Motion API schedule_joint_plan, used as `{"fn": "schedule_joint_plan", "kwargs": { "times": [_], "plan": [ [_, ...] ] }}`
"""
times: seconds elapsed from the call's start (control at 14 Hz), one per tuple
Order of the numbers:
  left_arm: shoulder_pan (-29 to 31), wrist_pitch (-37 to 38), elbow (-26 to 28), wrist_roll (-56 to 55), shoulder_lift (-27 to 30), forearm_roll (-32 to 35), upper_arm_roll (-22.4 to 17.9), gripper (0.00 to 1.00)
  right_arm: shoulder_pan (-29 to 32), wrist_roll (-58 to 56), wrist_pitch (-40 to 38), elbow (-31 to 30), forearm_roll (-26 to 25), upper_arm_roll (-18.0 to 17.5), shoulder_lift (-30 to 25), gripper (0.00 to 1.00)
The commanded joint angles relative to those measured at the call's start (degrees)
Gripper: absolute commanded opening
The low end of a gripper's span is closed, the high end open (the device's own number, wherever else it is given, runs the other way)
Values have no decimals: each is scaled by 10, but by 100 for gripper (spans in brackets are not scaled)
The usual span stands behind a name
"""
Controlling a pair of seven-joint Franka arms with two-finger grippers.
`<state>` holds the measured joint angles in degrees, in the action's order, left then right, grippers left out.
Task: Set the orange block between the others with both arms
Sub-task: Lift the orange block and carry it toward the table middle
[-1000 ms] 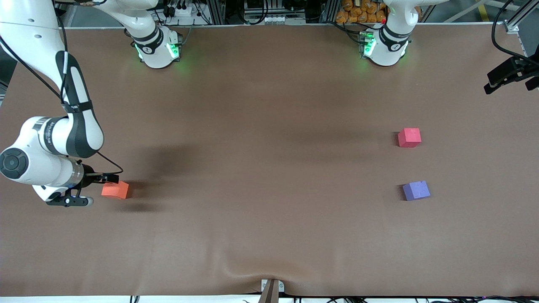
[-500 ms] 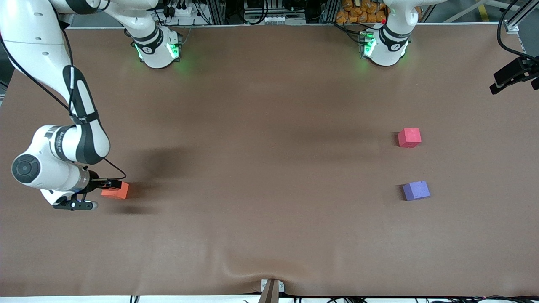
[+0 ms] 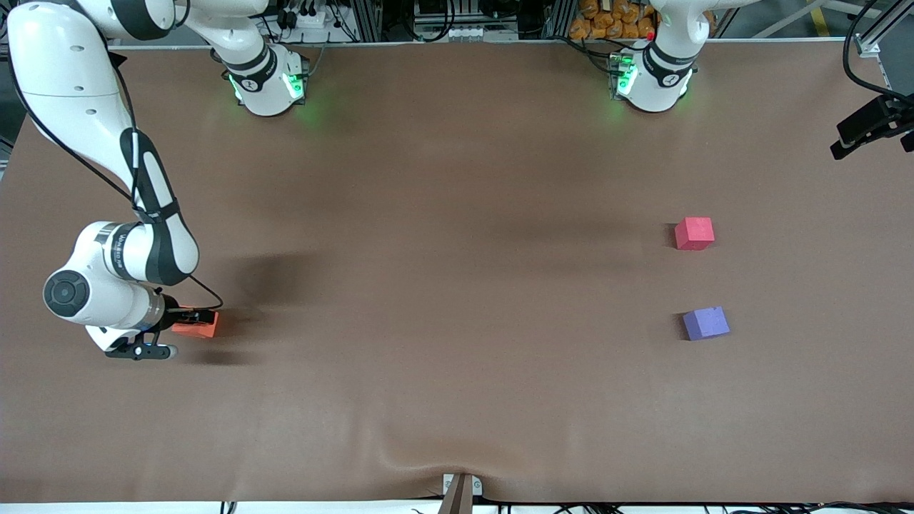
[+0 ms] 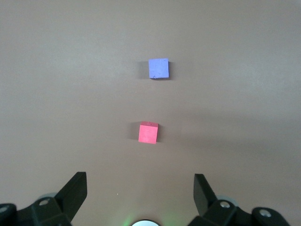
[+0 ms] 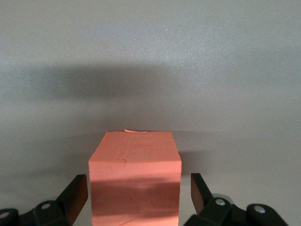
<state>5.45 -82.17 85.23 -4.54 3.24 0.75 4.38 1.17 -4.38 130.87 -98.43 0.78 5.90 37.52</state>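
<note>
The orange block (image 3: 202,328) rests on the table at the right arm's end. My right gripper (image 3: 187,323) is low around it, open, one finger on each side. In the right wrist view the orange block (image 5: 135,165) fills the space between the fingers (image 5: 77,188) of the right gripper (image 5: 138,181), with a thin gap on each side. The pinkish-red cube (image 3: 694,233) and the purple cube (image 3: 705,323) sit apart near the left arm's end, the purple one nearer the front camera. My left gripper (image 3: 857,132) waits high up and open; below the left gripper (image 4: 140,181) lie the pinkish-red cube (image 4: 148,132) and purple cube (image 4: 158,68).
The brown table cover (image 3: 457,285) has a wrinkle by a small bracket (image 3: 460,491) at the edge nearest the front camera. The two arm bases (image 3: 268,82) (image 3: 653,78) stand along the edge farthest from it.
My right gripper has come down until its fingers stand on both sides of the orange block. The left gripper drifted slightly outward, then stopped. No block has moved.
</note>
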Motion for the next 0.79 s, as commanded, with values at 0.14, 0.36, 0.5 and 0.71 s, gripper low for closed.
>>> {"fn": "schedule_joint_plan", "kwargs": {
  "times": [0.14, 0.36, 0.5, 0.71],
  "plan": [
    [4, 6, -3, 9, 4, 0, 4, 100, 8, -5, -2, 10, 0, -5, 4, 0],
    [3, 2, -3, 9, 1, -17, 5, 100, 3, -8, -7, 10, 0, -5, -4, 0],
    [-1, 0, -3, 9, 1, -18, 5, 100, -1, -8, -32, 10, -1, -7, -29, 0],
    [-1, -2, -2, 9, 1, -19, 8, 100, -32, -9, -74, 11, -1, -7, -67, 0]
  ]
}}
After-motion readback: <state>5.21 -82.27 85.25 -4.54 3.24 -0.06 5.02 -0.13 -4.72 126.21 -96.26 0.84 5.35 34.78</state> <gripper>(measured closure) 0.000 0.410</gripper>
